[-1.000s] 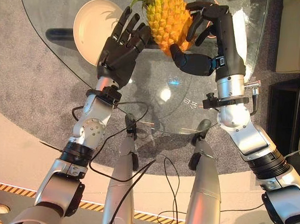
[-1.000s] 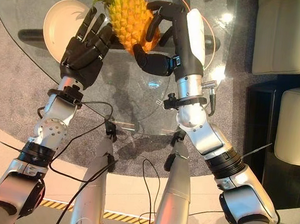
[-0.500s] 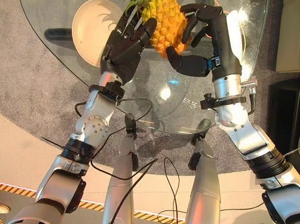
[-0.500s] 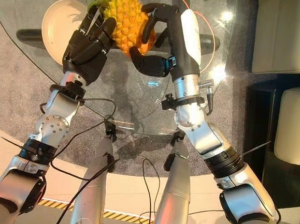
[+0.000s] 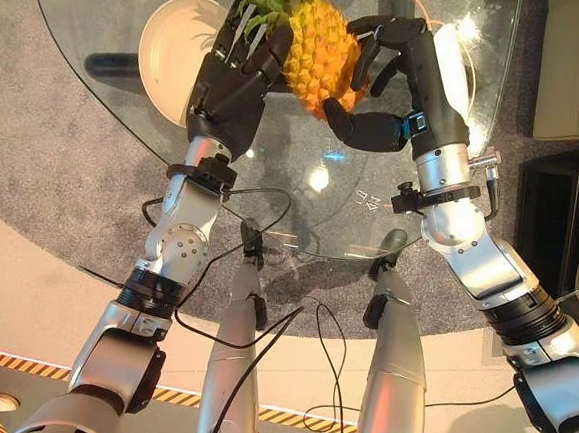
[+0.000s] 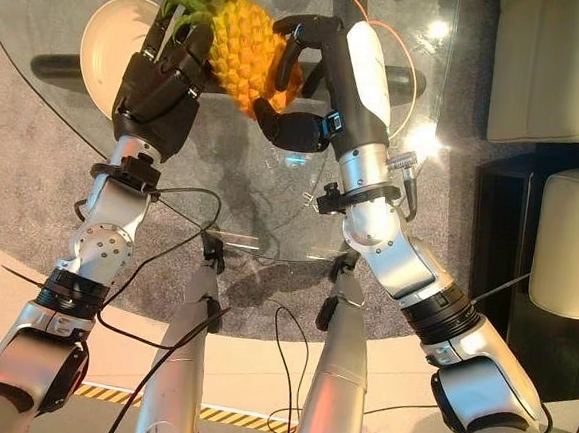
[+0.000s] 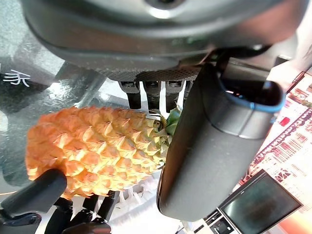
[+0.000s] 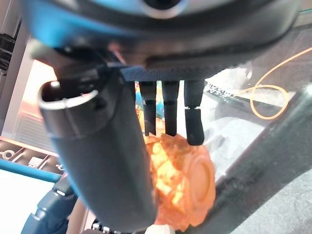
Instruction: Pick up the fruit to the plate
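Observation:
A yellow pineapple (image 5: 318,43) with a green crown lies crosswise over the glass table, held in my right hand. My left hand (image 5: 230,76) presses its straight fingers against the crown end, open; its thumb (image 7: 214,146) stands beside the leaves of the pineapple (image 7: 92,146). Fingers of my right hand (image 5: 406,70) curl over the pineapple's base end, with the thumb (image 8: 102,156) on the fruit's near side. A cream plate (image 5: 167,51) sits on the glass just left of my left hand, partly hidden by it.
The round glass table (image 5: 95,6) shows grey carpet beneath, and its near rim curves in front of my arms. An orange cable loop (image 6: 409,80) lies on the glass right of my right hand. Beige seats (image 6: 562,67) stand at the right.
My left hand has closed in on the pineapple's crown end and now touches it. The pineapple, in my right hand, has shifted a little left toward the plate.

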### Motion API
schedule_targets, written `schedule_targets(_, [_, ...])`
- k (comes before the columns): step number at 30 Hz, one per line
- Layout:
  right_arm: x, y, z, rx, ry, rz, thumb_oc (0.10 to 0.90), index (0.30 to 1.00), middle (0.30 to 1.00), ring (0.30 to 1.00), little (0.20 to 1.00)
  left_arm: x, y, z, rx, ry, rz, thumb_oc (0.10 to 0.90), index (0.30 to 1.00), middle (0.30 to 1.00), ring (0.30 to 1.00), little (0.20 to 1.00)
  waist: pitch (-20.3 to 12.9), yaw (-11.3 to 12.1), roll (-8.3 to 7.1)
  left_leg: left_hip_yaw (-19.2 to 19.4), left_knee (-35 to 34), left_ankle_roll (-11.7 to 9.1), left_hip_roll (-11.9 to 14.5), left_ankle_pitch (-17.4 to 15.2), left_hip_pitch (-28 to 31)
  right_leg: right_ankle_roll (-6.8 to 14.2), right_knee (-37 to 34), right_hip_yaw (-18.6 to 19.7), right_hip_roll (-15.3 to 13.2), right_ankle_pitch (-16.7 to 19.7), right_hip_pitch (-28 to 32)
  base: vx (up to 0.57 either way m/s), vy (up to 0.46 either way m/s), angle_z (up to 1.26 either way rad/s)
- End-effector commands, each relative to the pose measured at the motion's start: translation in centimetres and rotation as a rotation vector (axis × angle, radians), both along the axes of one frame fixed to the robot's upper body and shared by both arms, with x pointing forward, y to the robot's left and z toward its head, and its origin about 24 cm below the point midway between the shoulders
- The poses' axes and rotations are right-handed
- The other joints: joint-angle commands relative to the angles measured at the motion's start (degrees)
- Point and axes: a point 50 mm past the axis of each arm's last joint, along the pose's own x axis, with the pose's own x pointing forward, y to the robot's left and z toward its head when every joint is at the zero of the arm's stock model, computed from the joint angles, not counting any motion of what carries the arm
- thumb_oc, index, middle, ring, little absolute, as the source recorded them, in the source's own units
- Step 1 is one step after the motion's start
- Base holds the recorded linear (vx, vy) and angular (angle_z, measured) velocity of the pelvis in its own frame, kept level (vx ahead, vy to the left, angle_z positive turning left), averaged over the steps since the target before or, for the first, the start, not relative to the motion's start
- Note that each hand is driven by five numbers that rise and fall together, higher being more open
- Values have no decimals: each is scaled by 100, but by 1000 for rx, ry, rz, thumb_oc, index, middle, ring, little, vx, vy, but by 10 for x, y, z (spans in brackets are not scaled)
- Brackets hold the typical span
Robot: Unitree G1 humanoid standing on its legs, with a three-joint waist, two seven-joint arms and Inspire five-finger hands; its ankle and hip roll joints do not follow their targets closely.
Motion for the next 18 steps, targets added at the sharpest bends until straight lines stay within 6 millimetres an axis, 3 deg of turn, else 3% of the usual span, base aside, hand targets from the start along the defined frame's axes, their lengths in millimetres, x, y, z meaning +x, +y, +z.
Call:
schedule_targets(1, [-40,24,59,-86,-329,163,100,300,300,300,200,-32,0,65,-46,-354,-23,800,900,900,900,900,-141,44,-134,-97,479,-167,28,-275,-312,366,-734,-291,-174,318,416,0,0,0])
schedule_targets(18, [-58,44,66,-254,-408,251,100,300,300,300,200,-35,-3,67,-46,-351,-33,800,900,900,900,900,-141,66,-156,-134,506,-158,5,-285,-379,370,-705,-304,-140,298,360,0,0,0])
